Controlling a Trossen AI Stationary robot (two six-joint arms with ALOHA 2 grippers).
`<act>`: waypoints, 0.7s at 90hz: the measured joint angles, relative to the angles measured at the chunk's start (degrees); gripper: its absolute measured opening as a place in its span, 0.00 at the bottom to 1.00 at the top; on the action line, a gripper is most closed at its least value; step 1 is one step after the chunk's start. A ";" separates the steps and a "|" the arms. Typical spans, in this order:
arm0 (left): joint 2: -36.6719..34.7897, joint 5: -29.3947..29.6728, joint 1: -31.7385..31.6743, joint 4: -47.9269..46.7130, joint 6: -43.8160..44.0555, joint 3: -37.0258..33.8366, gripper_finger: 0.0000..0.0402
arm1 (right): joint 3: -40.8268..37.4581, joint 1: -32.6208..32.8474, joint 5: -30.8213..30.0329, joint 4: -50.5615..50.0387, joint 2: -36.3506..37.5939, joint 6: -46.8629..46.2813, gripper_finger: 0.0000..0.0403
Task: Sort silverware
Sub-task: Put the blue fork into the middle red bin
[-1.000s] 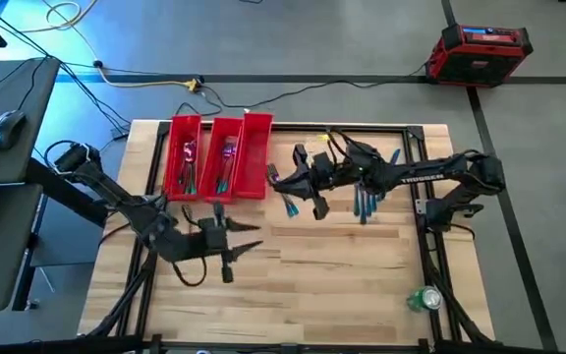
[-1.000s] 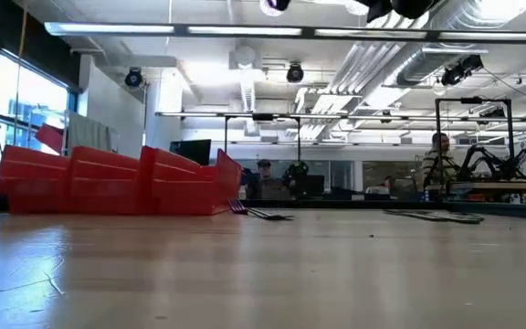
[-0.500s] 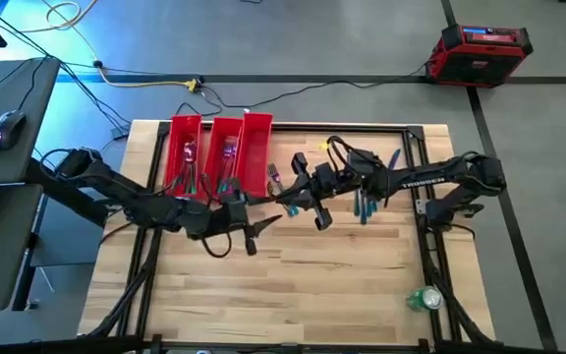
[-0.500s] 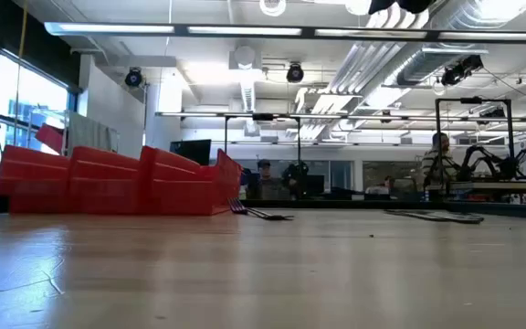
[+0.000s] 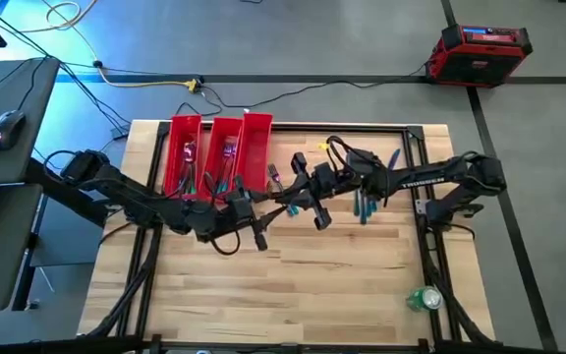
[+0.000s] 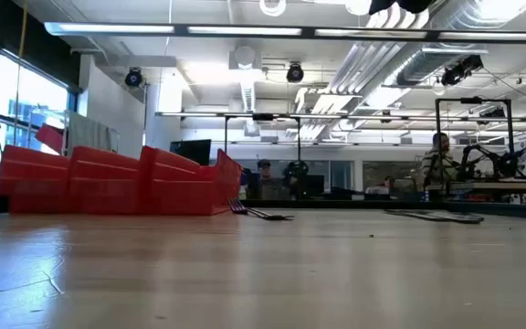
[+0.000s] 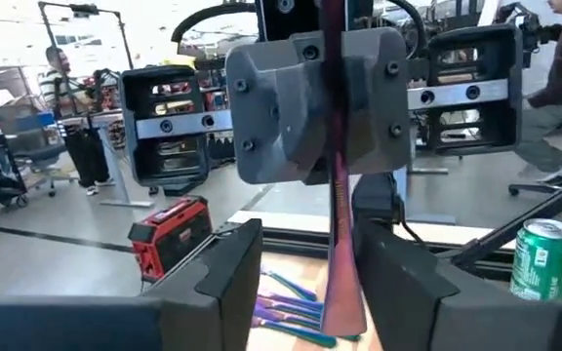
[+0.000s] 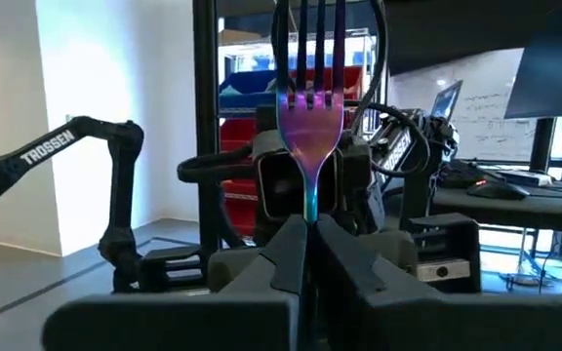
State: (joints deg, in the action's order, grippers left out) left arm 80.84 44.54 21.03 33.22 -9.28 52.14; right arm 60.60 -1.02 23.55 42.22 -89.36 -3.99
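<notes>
Iridescent fork — clamped upright in right gripper, mid-table beside red tray | left gripper — fingers parted around fork's handle | loose silverware on wooden table

One camera looks straight down at the table, one looks level across it, and the two wrist cameras face each other closely.

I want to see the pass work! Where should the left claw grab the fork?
Probably on the slim part sticking out past the right claw, which pinches the fork below its tines. The open left claw faces it, so come straight on, one finger either side.
</notes>
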 joint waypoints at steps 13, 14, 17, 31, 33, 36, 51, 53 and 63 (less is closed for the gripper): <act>0.00 0.99 0.78 0.04 0.02 0.00 0.16 | 0.02 0.00 -0.59 -0.10 0.00 0.00 0.00; 0.00 0.98 0.84 0.04 0.02 0.00 0.14 | 0.02 0.00 -0.59 -0.13 0.00 0.00 0.00; 0.00 0.98 1.01 0.04 0.02 0.00 0.09 | 0.02 0.00 -0.59 -0.19 0.00 0.02 0.00; 0.00 2.07 1.83 0.14 -0.08 0.00 0.02 | 0.04 0.00 -1.05 -0.39 0.02 -0.11 0.00; 0.00 2.46 1.96 0.09 -0.21 0.00 0.02 | 0.04 -0.08 -1.05 -0.43 0.02 -0.15 0.00; 0.00 2.74 2.10 0.03 -0.34 0.00 0.01 | 0.06 -0.09 -1.03 -0.60 0.02 -0.19 0.00; 0.00 4.58 2.86 -0.03 -1.21 0.00 0.00 | 0.07 0.17 -1.11 -0.83 0.02 1.23 0.05; 0.00 5.02 3.00 -0.06 -1.46 0.00 0.00 | 0.07 0.25 -1.28 -0.86 0.02 1.27 0.07; -0.07 6.43 3.56 -0.09 -1.92 0.00 0.00 | 0.07 0.33 -4.04 -2.08 0.04 1.37 0.18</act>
State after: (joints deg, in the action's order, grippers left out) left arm 80.77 50.97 24.59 33.13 -11.20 52.14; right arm 60.66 -0.69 19.51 40.14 -89.32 -2.62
